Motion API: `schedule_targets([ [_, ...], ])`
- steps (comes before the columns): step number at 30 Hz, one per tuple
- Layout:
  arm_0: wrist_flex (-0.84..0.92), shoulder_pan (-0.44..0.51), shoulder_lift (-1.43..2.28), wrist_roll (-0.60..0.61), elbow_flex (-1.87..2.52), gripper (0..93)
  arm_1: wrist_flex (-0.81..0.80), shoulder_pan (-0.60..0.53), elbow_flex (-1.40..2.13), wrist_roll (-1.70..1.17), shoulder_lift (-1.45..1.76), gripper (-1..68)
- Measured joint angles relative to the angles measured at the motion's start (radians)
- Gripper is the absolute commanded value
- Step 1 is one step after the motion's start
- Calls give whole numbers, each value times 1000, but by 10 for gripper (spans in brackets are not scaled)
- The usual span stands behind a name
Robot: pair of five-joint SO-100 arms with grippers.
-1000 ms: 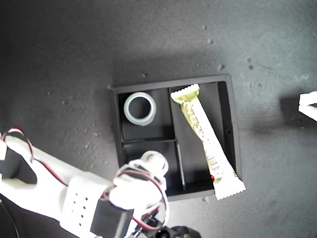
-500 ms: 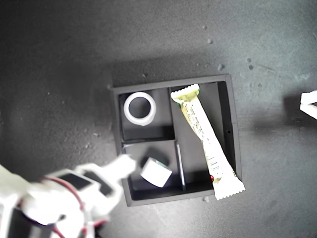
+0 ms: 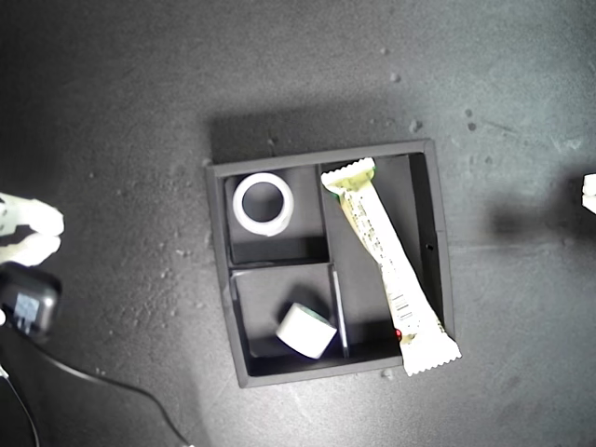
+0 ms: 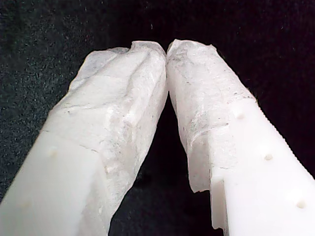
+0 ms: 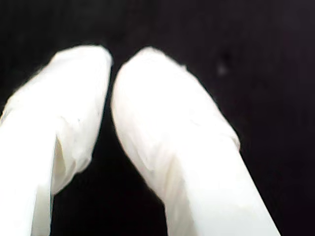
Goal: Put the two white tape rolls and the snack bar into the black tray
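Note:
The black tray (image 3: 216, 279) sits mid-table in the exterior view. An all-white tape roll (image 3: 262, 204) lies flat in one small compartment. A tape roll with a greenish core (image 3: 305, 330) rests tilted in the other. The snack bar (image 3: 386, 261) lies slantwise in the long compartment, its crimped end overhanging the tray's wall. My first gripper (image 4: 166, 49) is shut on nothing over bare dark mat. My second gripper (image 5: 112, 69) is also shut and empty. White fingertips (image 3: 28, 230) show at the exterior view's left edge and a white sliver (image 3: 589, 189) at its right edge; which arm is which cannot be told.
A black block (image 3: 23, 303) with a dark cable (image 3: 102, 382) lies at the exterior view's lower left. The mat (image 3: 140, 112) is dark grey with pale specks around the tray.
The arm over the tray's small compartment let go of the greenish-core roll and pulled back to the exterior view's left edge. The roll settled tilted. The white part at the right edge drew further out.

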Motion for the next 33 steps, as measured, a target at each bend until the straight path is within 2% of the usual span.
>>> schedule_targets([
  [6, -9, -3, 61, -9, 140, 0, 26, -18, 0, 48, 0, 3],
  [8, -23, -5, 61, -28, 172, 0, 31, -43, 0, 78, 2, 41],
  [11, -75, -8, 61, -46, 222, 2, 31, -58, 0, 100, 5, 43],
  [15, -77, -9, 60, -120, 252, 16, 31, -106, 0, 101, 5, 43],
  [18, -77, -9, 60, -129, 252, 16, 31, -137, 0, 101, 5, 43],
  [20, -77, -9, 60, -91, 252, 16, 31, -153, 0, 101, 5, 43],
  [24, -77, -5, 60, 66, 252, 17, 31, -152, 0, 101, 5, 43],
  [33, -77, -5, 60, 80, 252, 17, 31, -152, 0, 101, 5, 43],
])
